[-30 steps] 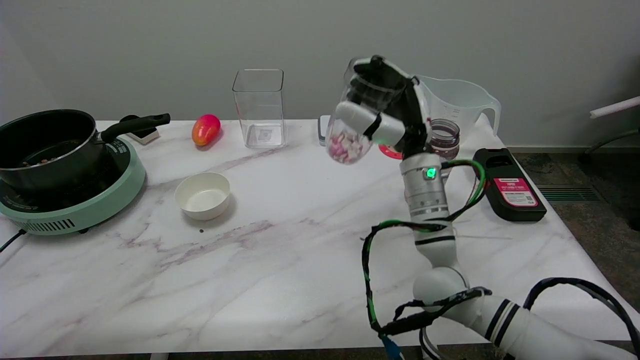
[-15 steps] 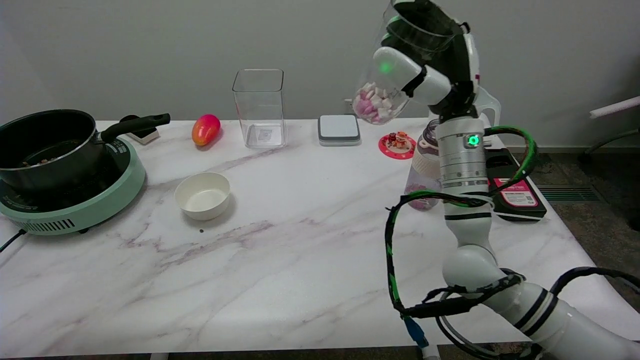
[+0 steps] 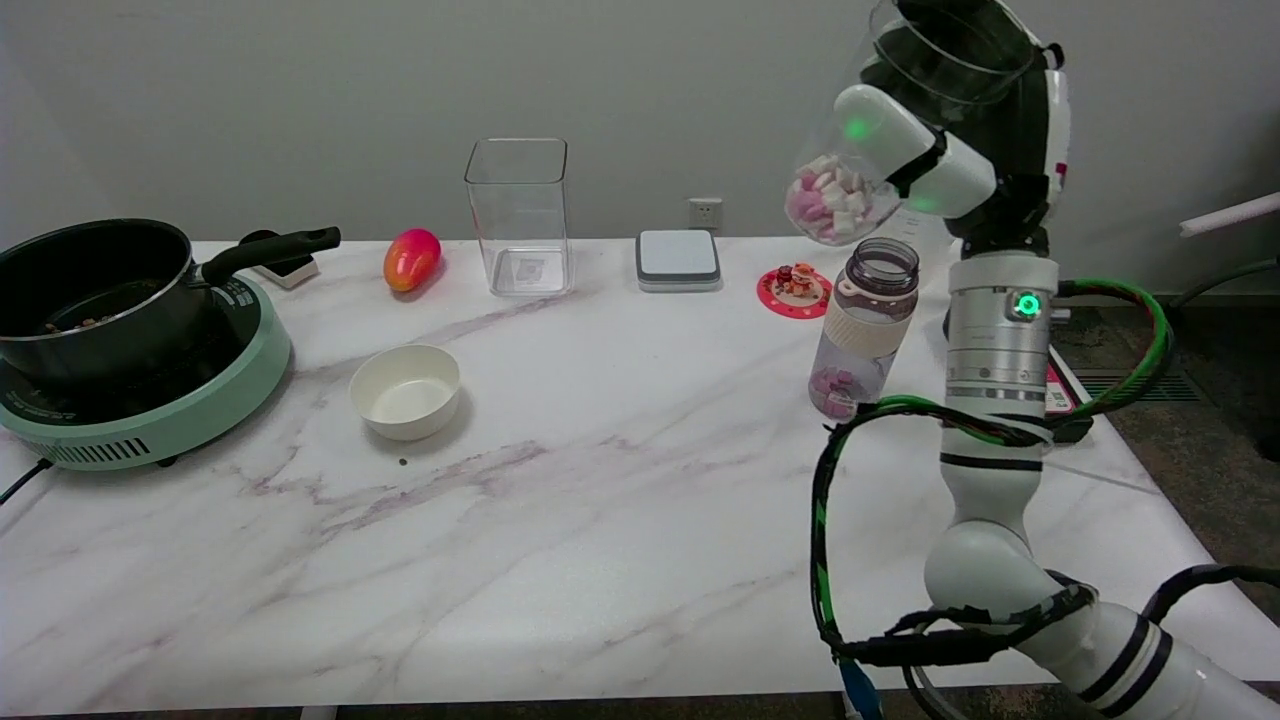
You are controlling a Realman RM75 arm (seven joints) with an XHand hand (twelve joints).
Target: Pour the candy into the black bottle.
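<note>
Clear plastic cup [image 3: 880,130], part-filled with pink and white candy [image 3: 828,200], is held high in my right hand [image 3: 960,120], fingers [image 3: 900,140] wrapped around its wall. I hold it tilted, mouth up and to the right, so the candy sits in its lower end and nothing spills while I line up. The cup's base hangs just above and slightly left of the open mouth of the black bottle [image 3: 866,325], which stands upright on the desk [image 3: 560,520] with a little candy already at its bottom.

I judge the pour not yet begun: the cup must tip mouth-down over a narrow neck. Room to work is tight on the right, where my forearm stands just beside the bottle and a black device lies near the desk's right edge. To the left, the red coaster [image 3: 796,290] with its small figure sits near; the grey box [image 3: 678,260] is farther off.
</note>
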